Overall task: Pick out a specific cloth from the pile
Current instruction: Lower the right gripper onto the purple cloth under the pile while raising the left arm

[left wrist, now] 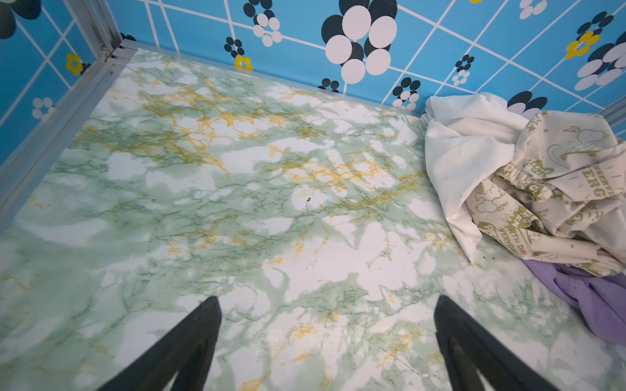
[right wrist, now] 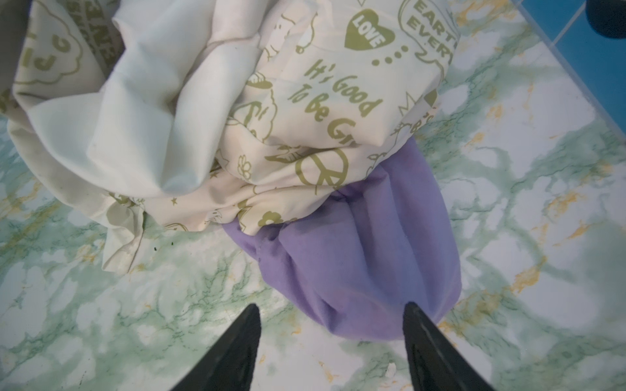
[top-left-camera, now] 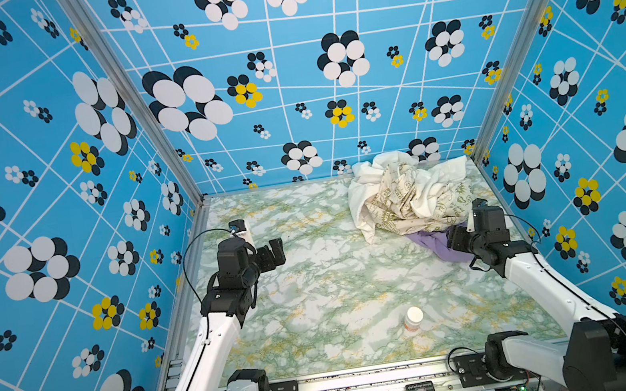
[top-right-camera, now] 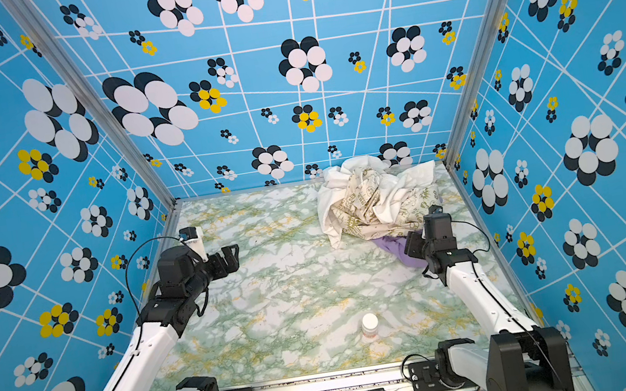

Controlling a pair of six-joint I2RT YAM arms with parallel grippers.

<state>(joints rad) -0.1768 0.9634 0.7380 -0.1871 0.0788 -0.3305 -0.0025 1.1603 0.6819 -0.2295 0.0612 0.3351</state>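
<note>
Marbled table (top-left-camera: 317,288): cloth (top-left-camera: 432,248) juts from pile (top-left-camera: 408,195), long axis front-right.

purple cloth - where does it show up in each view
In a top view: the plain lavender-purple soft cloth pokes from the pile's near edge, at the right claw.
In a top view: same spot.
Left wrist: tucked under the pile's edge.
Right wrist: just ahead of the right claw.
Shared landmark: the cream cloth with olive-gold prints lying over it.
</note>
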